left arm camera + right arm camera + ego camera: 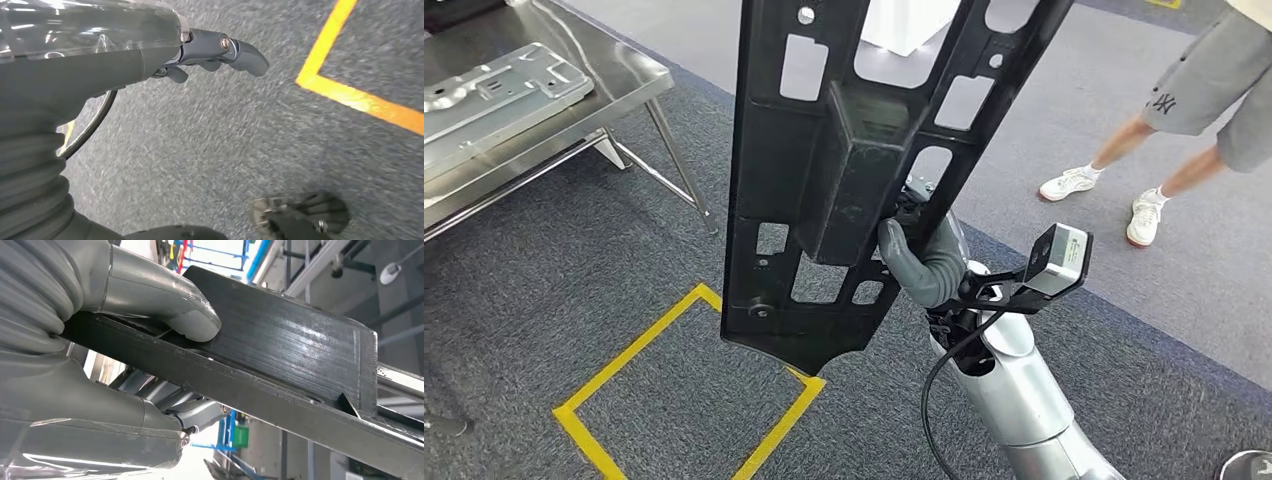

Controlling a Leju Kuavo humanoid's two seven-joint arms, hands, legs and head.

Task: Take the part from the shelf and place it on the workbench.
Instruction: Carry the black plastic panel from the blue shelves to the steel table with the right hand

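My right hand (924,262) grips the long black part (844,170) upright in the air above the carpet (574,270), clear of the steel tabletop (639,70), while my left hand (220,52) hangs over the carpet holding nothing, fingers loosely curled.

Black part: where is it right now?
In the head view the black part is held upright in the right hand, centre frame above the yellow floor marking, with the steel workbench off to the left.
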